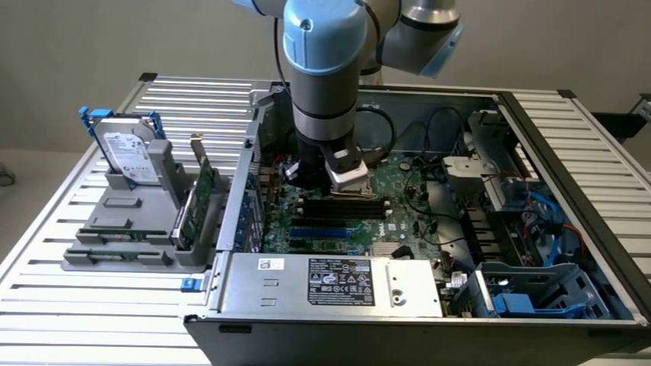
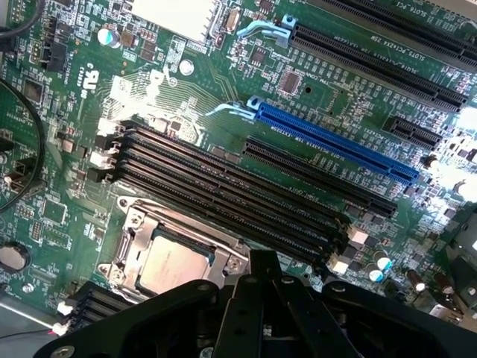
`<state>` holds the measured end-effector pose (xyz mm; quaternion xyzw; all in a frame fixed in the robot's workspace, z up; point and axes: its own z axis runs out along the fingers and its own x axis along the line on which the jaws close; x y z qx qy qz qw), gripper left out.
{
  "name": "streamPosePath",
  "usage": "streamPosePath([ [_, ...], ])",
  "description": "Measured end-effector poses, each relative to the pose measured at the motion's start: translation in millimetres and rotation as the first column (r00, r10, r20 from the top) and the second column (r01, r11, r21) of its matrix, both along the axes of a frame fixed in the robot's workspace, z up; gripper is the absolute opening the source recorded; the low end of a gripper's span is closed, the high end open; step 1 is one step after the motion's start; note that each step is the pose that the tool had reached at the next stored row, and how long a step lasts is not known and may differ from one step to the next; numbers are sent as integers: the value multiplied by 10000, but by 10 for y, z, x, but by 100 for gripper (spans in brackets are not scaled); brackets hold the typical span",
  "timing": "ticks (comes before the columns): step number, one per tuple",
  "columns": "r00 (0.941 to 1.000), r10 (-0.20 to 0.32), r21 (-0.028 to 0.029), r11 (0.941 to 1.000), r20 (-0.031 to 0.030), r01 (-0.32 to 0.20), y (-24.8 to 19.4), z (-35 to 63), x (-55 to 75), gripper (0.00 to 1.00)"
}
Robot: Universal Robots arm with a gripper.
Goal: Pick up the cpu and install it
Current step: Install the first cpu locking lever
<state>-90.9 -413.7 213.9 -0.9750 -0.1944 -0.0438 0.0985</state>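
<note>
Nearest the exterior camera runs the dark front edge of the open grey metal computer case, and just behind it lies the silver power supply box with its white and black labels. Beyond that sits the green motherboard, with black memory slots and a long blue expansion slot across it.

The grey and pale blue robot arm reaches straight down into the case over the far left part of the board. Its black gripper hangs low above the metal socket frame, fingers drawn together with nothing between them.

The cpu, a small flat square chip with a pale silver top, lies seated inside that socket frame, just beside the memory slots and off to one side of the gripper's tip.

On the ribbed white table, at the exterior view's left, stands a grey plastic holder. It carries a silver hard drive with a white label and blue bracket, upright at its far end, and green circuit cards on edge just beside the case wall.
</note>
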Motion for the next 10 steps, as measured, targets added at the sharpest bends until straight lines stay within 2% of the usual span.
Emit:
streamPosePath([
  [10, 10000, 1, -1, 10000, -65, -1, 23, -47, -1, 11],
])
